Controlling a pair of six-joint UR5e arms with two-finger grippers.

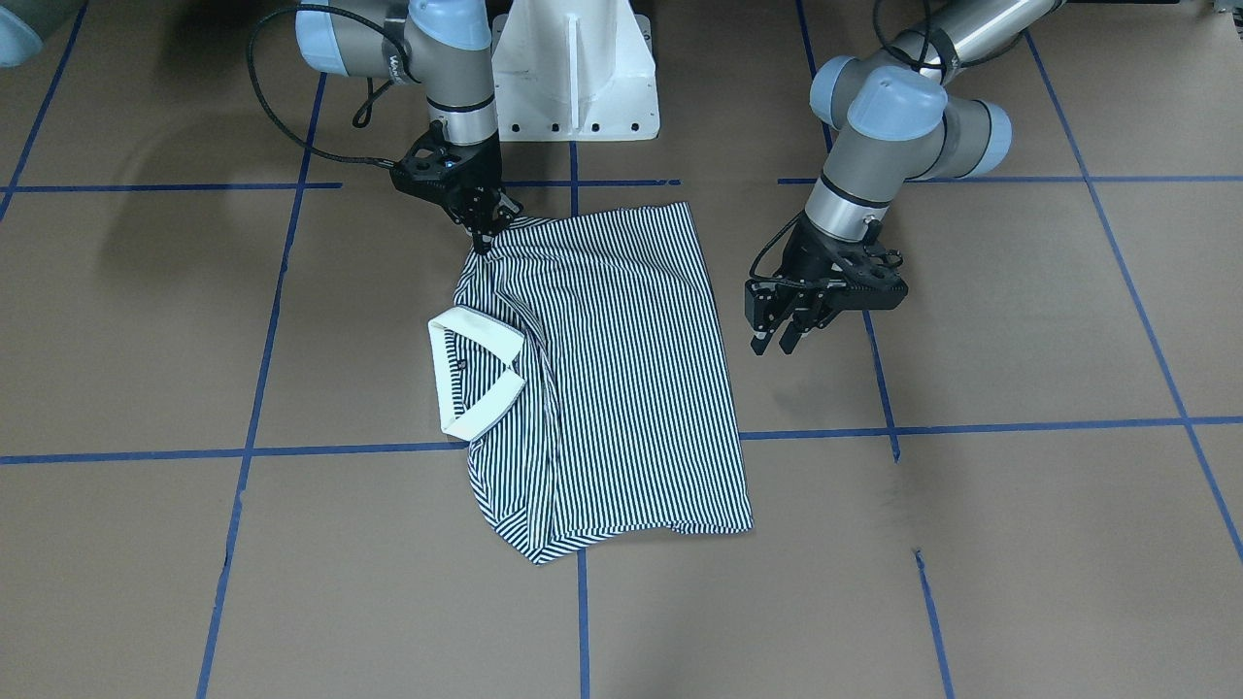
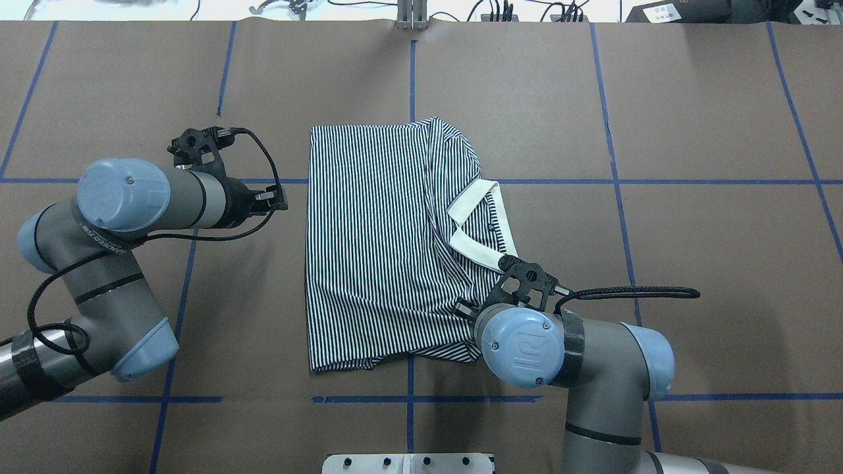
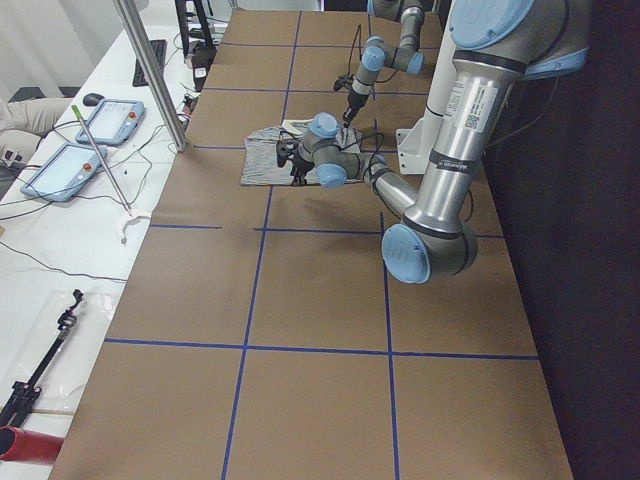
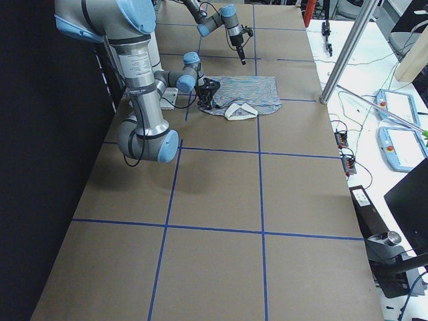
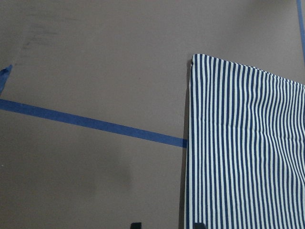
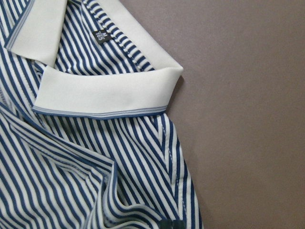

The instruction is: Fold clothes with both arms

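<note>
The striped polo shirt (image 1: 621,369) (image 2: 369,250) lies flat on the brown table, folded into a rough rectangle. Its cream collar (image 1: 476,379) (image 2: 477,227) (image 6: 95,90) faces my right side. My right gripper (image 1: 483,238) (image 2: 464,308) is pinched shut on the shirt's fabric at the near corner beside the collar, and rumpled stripes (image 6: 119,157) fill the right wrist view. My left gripper (image 1: 777,342) (image 2: 280,197) hangs open just off the shirt's opposite long edge, apart from the cloth. In the left wrist view its tips (image 5: 167,225) straddle that straight edge (image 5: 190,143).
The white pedestal base (image 1: 573,68) stands behind the shirt between the arms. Blue tape lines (image 2: 411,85) grid the brown tabletop. A side bench with tablets (image 3: 70,165) and a metal pole (image 3: 150,70) runs along the operators' side.
</note>
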